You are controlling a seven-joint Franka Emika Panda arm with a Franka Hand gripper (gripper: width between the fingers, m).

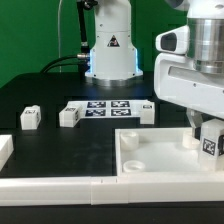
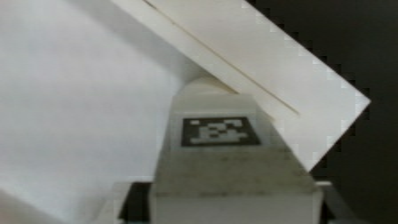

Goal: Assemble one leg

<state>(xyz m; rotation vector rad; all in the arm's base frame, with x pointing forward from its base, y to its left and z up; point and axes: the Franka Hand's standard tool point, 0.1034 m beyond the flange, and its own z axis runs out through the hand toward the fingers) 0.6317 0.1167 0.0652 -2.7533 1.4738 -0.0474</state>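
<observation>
The leg (image 1: 209,141) sits pinched in the claw (image 1: 208,140), held upright over a corner of the large white panel (image 1: 150,160) at the exterior view's right; in the wrist view its tagged face (image 2: 217,131) points at the camera with the panel's rim (image 2: 267,70) just behind it. I judge the pickup done and seating the leg into the corner not yet finished. Three more legs (image 1: 30,118) lie on the black desk (image 1: 45,95) beside the marker board (image 1: 108,107)
</observation>
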